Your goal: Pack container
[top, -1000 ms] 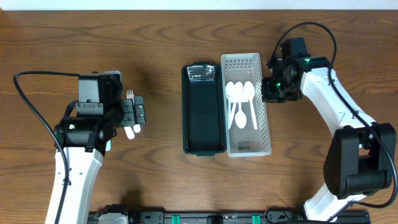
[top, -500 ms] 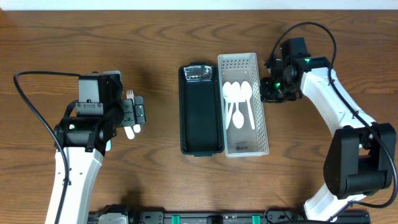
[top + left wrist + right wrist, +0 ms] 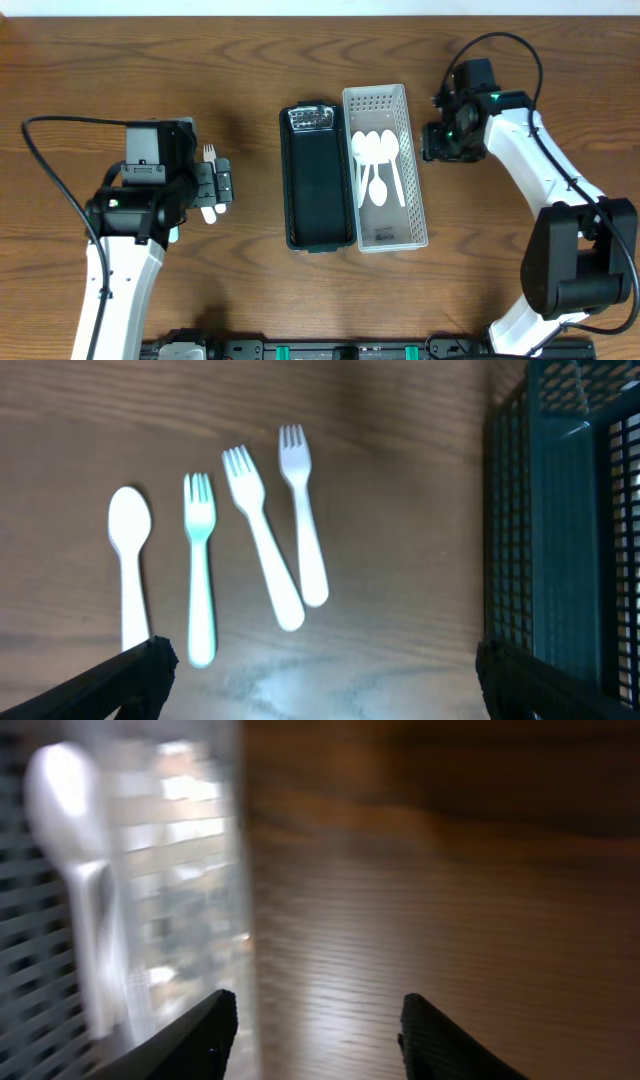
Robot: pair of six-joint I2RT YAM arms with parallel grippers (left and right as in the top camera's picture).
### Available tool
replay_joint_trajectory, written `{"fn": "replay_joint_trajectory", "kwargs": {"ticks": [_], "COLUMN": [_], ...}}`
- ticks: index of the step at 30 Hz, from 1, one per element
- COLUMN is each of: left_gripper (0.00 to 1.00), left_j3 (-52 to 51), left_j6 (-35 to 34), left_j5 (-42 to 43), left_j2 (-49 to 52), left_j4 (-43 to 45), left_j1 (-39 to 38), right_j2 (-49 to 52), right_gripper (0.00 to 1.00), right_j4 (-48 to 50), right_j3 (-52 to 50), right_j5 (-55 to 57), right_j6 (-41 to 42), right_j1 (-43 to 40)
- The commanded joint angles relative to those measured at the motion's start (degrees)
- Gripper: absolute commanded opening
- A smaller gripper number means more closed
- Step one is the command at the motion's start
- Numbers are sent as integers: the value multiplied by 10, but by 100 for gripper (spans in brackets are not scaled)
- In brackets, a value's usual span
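A black container (image 3: 318, 190) lies at the table's middle, touching a white basket (image 3: 387, 225) on its right that holds four white spoons (image 3: 378, 150). In the left wrist view a white spoon (image 3: 128, 560), a mint-green fork and two white forks (image 3: 262, 540) lie on the wood, with the black container's mesh wall (image 3: 560, 510) to their right. My left gripper (image 3: 222, 184) hangs open above this cutlery, nothing between its fingers (image 3: 130, 675). My right gripper (image 3: 432, 142) stands open just outside the basket's right wall (image 3: 190, 870), over bare wood, holding nothing. One spoon (image 3: 75, 850) shows through that wall.
The black container has a shiny mesh wall at its far end. Wood tabletop (image 3: 250, 80) surrounds the two containers. The right arm (image 3: 540, 170) curves in from the lower right, the left arm (image 3: 125, 250) from the lower left.
The white basket and the black container have slid a little to the left. My right gripper's jaws have come apart. The left arm has not moved.
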Motion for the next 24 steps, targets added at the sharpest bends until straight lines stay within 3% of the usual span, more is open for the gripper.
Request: {"fn": "replay_joint_trajectory", "kwargs": {"ticks": [1,8,15,24], "left_gripper": [98,98,98,98], "left_j3": [61,120,121,121], "left_j6": [-23,-44,-43,-43], "left_j5": [-62,-76,7,24], "left_j2": [-1,72,247,403], "left_j4": [-18,-31,38,108], "left_j1": [3,3,3,3], "right_j2": [-29,-57,-57,-57], "right_gripper": [60,69,69,71], "right_j4": [2,-1,-25,-64], "right_j3": [24,27,26,26], "right_j5": [64,64,62,62], "right_j6": [17,17,17,12], "right_j1": [-24,-39,-39,-39]}}
